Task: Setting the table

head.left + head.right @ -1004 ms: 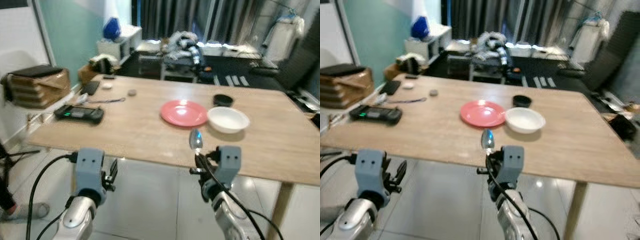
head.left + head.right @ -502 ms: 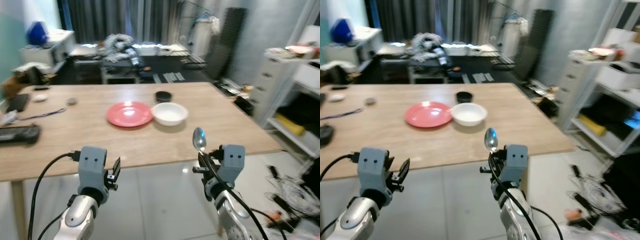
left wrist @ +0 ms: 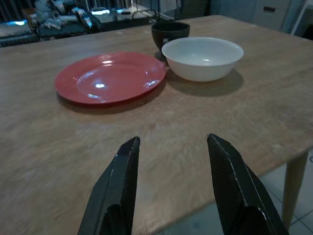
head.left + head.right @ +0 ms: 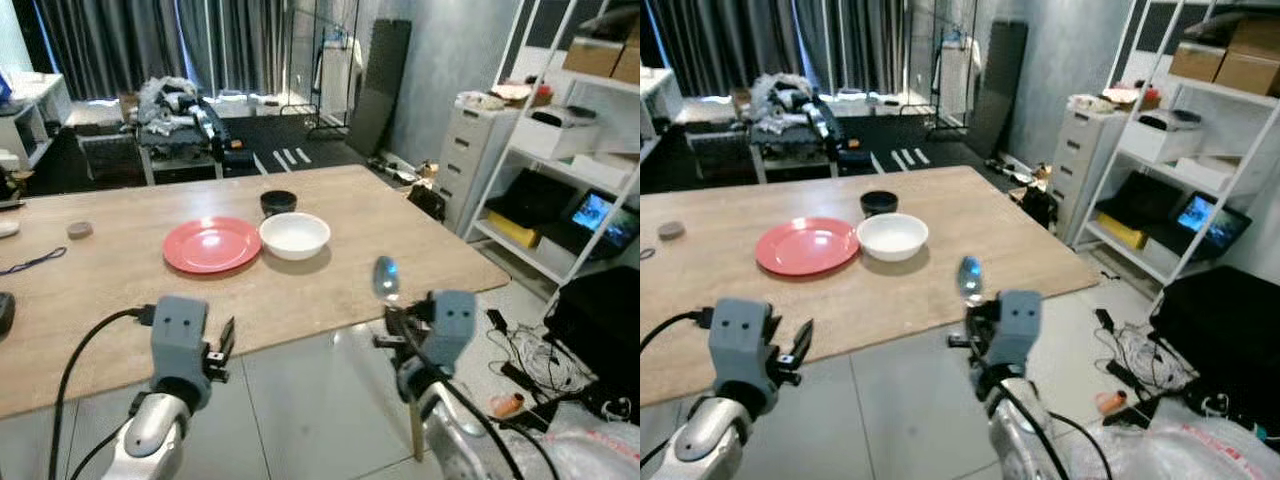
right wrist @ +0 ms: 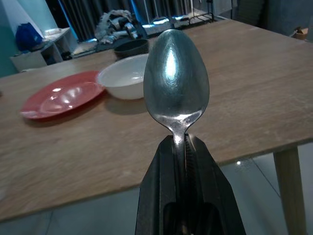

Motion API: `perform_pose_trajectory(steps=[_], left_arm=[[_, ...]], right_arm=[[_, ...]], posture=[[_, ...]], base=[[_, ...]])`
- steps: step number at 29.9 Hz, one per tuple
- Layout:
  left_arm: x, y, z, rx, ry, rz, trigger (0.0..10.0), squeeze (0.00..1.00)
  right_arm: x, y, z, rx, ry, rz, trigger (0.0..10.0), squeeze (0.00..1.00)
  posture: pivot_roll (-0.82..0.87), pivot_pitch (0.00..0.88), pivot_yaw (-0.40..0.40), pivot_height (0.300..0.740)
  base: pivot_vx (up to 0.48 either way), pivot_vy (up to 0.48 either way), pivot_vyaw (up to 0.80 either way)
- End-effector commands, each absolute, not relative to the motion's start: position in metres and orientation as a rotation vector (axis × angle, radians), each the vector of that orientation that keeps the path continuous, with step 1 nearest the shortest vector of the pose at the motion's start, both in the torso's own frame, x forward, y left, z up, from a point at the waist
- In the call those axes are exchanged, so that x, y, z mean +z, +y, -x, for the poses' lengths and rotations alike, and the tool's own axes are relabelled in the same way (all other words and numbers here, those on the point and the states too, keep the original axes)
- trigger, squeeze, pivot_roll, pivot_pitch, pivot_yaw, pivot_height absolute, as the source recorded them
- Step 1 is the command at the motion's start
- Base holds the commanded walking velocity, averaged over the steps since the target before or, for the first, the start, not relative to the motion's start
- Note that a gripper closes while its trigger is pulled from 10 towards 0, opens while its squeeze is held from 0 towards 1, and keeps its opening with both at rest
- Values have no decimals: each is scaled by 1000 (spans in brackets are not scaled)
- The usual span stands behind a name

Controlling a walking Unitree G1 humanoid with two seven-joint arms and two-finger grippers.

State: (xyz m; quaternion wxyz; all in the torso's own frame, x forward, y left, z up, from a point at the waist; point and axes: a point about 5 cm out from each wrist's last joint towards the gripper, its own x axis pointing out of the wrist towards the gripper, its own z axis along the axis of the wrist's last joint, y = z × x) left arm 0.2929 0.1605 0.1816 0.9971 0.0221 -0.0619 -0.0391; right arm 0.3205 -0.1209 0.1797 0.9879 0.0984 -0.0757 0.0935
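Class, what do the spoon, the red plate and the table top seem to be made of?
Spoon: polished metal, mirror-like reflections. Red plate: glossy plastic or glazed ceramic, bright highlights; cannot tell which. Table top: wood or wood-look laminate, matte, grain lines showing.

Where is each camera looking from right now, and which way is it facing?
Head eyes: forward and down over the wooden table, red plate and white bowl; both arms show, left claw, right claw with the spoon.
Left wrist: along its open fingers at plate and bowl.
Right wrist: along fingers shut on the spoon.
Shared: plate, bowl, table.
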Motion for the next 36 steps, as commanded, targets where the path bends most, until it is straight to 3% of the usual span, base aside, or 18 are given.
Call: perform_pose_trajectory(steps=[1, 23, 30, 36], left_arm=[[178, 158, -292, -80, -114, -51, 10000, 0], [178, 158, -291, -81, -115, -54, 10000, 0], [177, 155, -283, -136, -107, -46, 10000, 0], [176, 158, -277, -161, -95, -50, 10000, 0]], right_arm=[[178, -126, -321, 166, -148, -195, 10000, 0], [190, -134, -325, 165, -202, -124, 10000, 0], [215, -160, -336, 138, -258, 68, 10000, 0], [222, -165, -343, 147, -242, 145, 10000, 0]], posture=[[58, 73, 40, 740], [65, 81, 45, 740], [71, 87, 46, 740], [85, 93, 38, 740]], base=[[480, 0, 0], [393, 0, 0], [0, 0, 0], [0, 0, 0]])
